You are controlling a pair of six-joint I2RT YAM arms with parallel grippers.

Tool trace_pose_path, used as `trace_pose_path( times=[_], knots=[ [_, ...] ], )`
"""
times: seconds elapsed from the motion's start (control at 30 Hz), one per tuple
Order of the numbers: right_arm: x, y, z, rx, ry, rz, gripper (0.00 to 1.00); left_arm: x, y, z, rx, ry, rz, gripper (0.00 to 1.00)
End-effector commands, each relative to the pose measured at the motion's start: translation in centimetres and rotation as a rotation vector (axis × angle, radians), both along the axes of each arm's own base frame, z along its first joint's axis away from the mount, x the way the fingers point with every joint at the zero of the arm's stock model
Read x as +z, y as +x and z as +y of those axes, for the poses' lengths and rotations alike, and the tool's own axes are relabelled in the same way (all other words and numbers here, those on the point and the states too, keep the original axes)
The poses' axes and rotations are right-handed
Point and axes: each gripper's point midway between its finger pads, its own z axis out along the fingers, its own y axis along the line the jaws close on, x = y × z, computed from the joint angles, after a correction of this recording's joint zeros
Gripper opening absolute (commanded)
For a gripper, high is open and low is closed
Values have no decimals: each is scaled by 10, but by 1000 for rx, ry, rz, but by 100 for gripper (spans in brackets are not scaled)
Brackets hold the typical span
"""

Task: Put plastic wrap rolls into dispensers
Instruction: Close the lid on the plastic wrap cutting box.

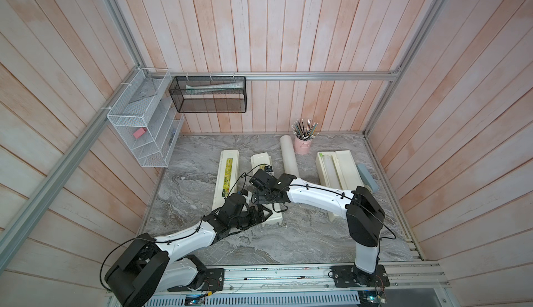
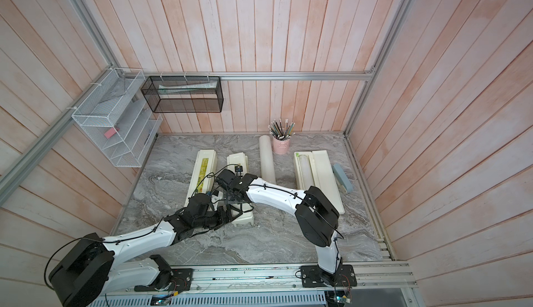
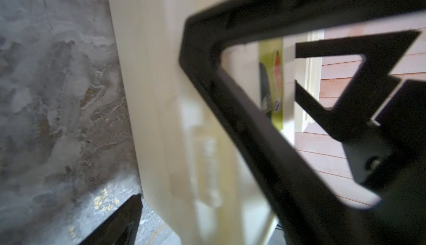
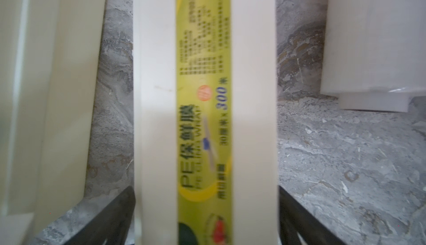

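While a roll (image 1: 290,158) waits beside the middle dispenser (image 1: 261,159), that shut box is straddled by left gripper (image 1: 266,213) and right gripper (image 4: 206,193), fingers spread, perhaps for opening; clamping cannot be told.

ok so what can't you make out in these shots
Middle box: both top views, arms cover most of it.
Right pincer: right wrist view, a finger either side of that box; gripping or just straddling, unclear.
Left pincer: left wrist view, blurred; same doubt.
Label small print: right wrist view, blurred.
Long pale thing in the black basket: top views, mesh hides it.
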Motion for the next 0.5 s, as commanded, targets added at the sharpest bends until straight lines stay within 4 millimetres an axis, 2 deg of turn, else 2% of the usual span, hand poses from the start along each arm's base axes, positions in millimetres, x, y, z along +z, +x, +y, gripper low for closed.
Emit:
trace_pose_path(
  times=[0.0, 0.23, 0.4, 0.47],
  knots=[
    [-10, -5, -7, -2, -70, 28, 90, -14, 0, 6, 14, 65, 28, 94],
    [-6, -4, -15, -26, -76, 9, 83, -15, 1, 4, 10, 69, 23, 94],
    [-5, -4, -20, -46, -80, 3, 82, -14, 3, 3, 1, 79, 12, 94],
    [-3, -5, -17, -38, -65, 5, 84, -20, 4, 5, 6, 114, 25, 94]
  ],
)
